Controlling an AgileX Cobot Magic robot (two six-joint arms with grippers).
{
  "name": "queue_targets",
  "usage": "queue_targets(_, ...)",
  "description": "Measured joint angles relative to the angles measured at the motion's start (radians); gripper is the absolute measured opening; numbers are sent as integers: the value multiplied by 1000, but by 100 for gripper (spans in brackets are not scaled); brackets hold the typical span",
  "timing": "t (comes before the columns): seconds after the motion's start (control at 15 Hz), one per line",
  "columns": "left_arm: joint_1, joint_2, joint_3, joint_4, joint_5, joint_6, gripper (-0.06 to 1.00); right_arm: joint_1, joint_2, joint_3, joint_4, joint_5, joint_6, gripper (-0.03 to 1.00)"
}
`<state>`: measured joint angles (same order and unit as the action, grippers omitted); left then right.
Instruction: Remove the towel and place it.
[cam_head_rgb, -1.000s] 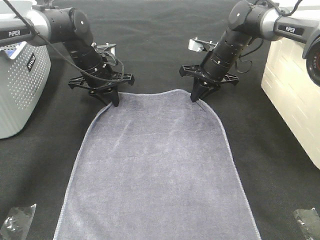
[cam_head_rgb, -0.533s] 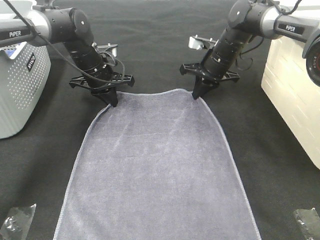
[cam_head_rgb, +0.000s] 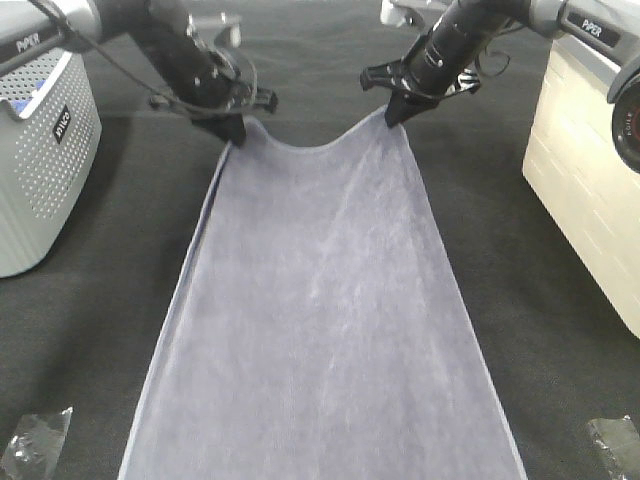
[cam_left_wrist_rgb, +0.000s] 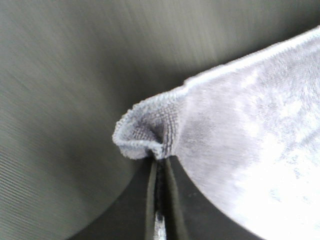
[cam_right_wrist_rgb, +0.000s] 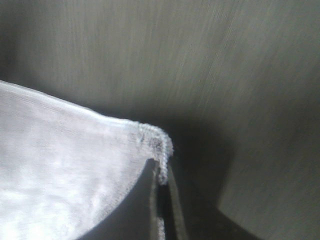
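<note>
The greyish-lavender towel (cam_head_rgb: 320, 300) stretches from the front edge of the black table up toward the back, its far end lifted and sagging between the two arms. My left gripper (cam_head_rgb: 235, 132) is shut on the towel's far left corner (cam_left_wrist_rgb: 150, 132), which bunches up between its closed fingers. My right gripper (cam_head_rgb: 390, 112) is shut on the far right corner (cam_right_wrist_rgb: 155, 145), pinched at the hem. The near end of the towel runs out of the exterior view.
A grey perforated basket (cam_head_rgb: 45, 160) stands at the left. A cream-coloured box (cam_head_rgb: 590, 170) stands at the right. Crumpled clear plastic bits lie at the front left (cam_head_rgb: 30, 440) and front right (cam_head_rgb: 615, 440). Black cloth (cam_head_rgb: 100, 330) covers the table.
Both grippers closed on the towel's far corners and rose away toward the back, lifting that end off the table and pulling the towel taut and narrower.
</note>
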<state>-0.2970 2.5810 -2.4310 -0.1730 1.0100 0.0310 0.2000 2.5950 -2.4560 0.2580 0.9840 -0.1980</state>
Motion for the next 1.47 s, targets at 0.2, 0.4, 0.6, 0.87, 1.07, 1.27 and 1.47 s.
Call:
queue_targets(0.2,-2,0,-33,48,-91,0,2,0,0,-11,-14,-84,0,2)
queue_targets(0.4,-2,2,-33,83,-242,0,2,0,0,-11,-27,-207,0,2)
queue_targets(0.6,-2,6,-33,116,-399,0,2,0,0,-11,-26,-355,-23,2)
queue_targets(0.87,-2,6,-33,126,-513,1,2,0,1,-11,-23,-439,-26,2)
queue_targets(1.07,-2,20,-33,132,-536,18,2,0,8,-11,-23,-457,-26,2)
queue_targets(1.27,-2,65,-33,133,-548,20,2,0,41,-12,-17,-477,-26,2)
queue_targets(1.47,-2,113,-33,133,-605,22,2,0,83,-14,-8,-500,-26,2)
